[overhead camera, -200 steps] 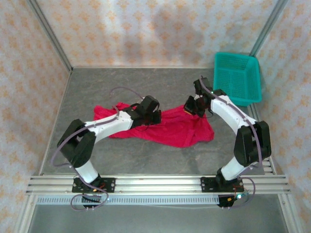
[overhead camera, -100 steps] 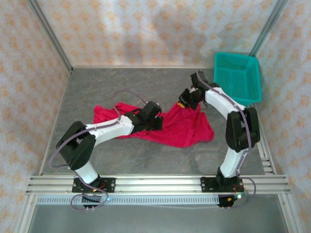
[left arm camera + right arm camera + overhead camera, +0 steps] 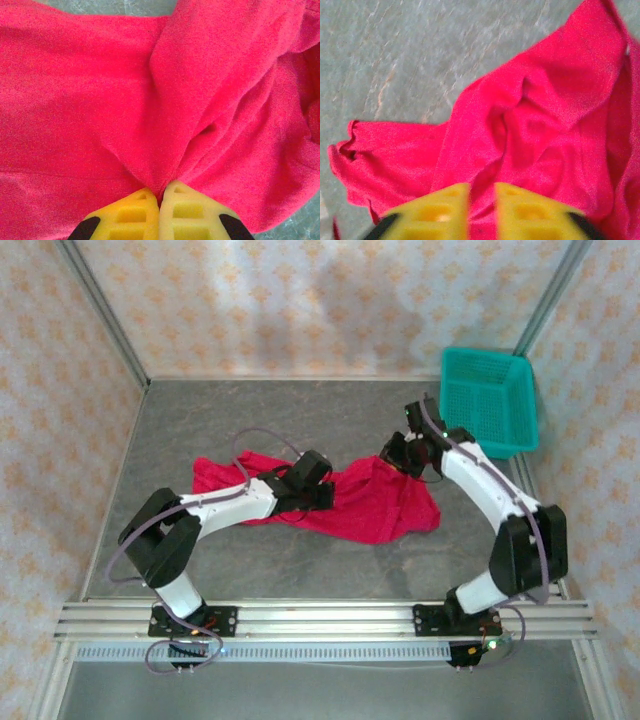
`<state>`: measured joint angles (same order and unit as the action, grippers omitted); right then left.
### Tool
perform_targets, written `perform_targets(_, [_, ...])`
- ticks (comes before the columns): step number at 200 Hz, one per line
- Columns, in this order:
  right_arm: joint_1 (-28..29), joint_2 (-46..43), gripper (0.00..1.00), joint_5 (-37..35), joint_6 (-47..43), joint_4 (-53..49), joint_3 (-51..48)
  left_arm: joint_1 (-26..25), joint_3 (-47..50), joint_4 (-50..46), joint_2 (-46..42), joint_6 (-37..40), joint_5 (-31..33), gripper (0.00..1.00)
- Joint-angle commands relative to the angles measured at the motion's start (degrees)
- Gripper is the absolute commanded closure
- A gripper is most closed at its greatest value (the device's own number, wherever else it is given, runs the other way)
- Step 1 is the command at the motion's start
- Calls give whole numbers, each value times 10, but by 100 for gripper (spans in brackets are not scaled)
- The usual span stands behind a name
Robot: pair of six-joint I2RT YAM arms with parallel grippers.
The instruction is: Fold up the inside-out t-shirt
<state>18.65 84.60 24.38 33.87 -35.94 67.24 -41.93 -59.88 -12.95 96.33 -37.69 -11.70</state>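
Red shirt, top view: the shirt (image 3: 370, 505) lies crumpled on the grey table (image 3: 300, 410), about in the middle, stretched out from left to right between the two arms.
Left gripper, top view: the left gripper (image 3: 325, 497) is low on the middle of the shirt, touching the cloth.
Right gripper, top view: the right gripper (image 3: 400, 455) is at the far right corner of the shirt, over its edge.
Basket, top view: a teal basket (image 3: 490, 400) stands in the far right corner of the table, apart from the shirt.
Left gripper, left wrist view: the yellow fingers (image 3: 132, 212) of the left gripper (image 3: 160, 192) are pressed together, and a fold of the shirt (image 3: 100, 100) is pinched between them. Creases in the cloth run out from the tips.
Right gripper, right wrist view: the yellow fingers (image 3: 520, 205) of the right gripper (image 3: 482, 192) stand a little apart, with a narrow gap. Red cloth shows in this gap, but I cannot tell if it is caught there; the picture is blurred.
Shirt, right wrist view: the shirt (image 3: 545, 125) lies wrinkled under the gripper, with bare table (image 3: 395, 60) to the upper left.
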Motion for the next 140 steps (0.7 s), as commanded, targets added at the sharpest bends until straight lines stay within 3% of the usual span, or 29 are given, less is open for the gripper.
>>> perform_targets(1, [41,-4,97,-11,1,23,-46,7,11,21,10,-15,-8,100])
perform_targets(5, [47,-1,100,-6,5,28,-48,8,12,23,11,-16,-10,100])
perform_targets(62, [85,146,100,20,25,73,21,14,25,30,-2,-26,-18,100])
perform_targets(98, [76,250,100,-68,-14,16,156,18,42,23,-28,-24,-15,100])
perform_targets(140, [70,309,100,-90,-43,-32,246,19,64,29,-44,-22,-10,100])
